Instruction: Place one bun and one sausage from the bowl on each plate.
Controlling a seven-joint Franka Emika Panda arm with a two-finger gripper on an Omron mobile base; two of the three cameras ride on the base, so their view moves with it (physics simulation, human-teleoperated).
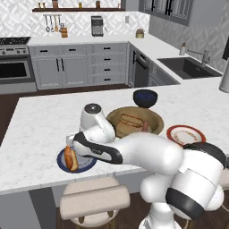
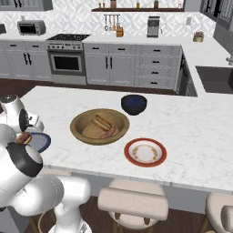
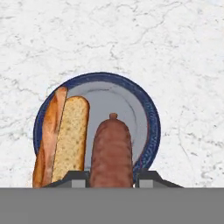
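My gripper [image 3: 111, 177] is shut on a brown sausage [image 3: 111, 151], which hangs just above the dark blue-grey plate [image 3: 148, 118]. A split bun [image 3: 65, 135] lies on that plate, to the sausage's left in the hand view. In the left base view the plate [image 1: 87, 166] sits at the counter's near edge with the bun [image 1: 70, 157] on it, under my hand [image 1: 71, 142]. The wooden bowl [image 2: 79, 123] holds another bun [image 2: 101, 122] and another sausage [image 2: 108, 132]. The white, red-rimmed plate [image 2: 145, 152] stands bare to the bowl's right.
A small dark blue bowl [image 2: 134, 103] stands behind the wooden bowl. Padded stools [image 2: 133, 202] are tucked under the counter's near edge. A sink [image 1: 190, 67] is set in the counter at the far right.
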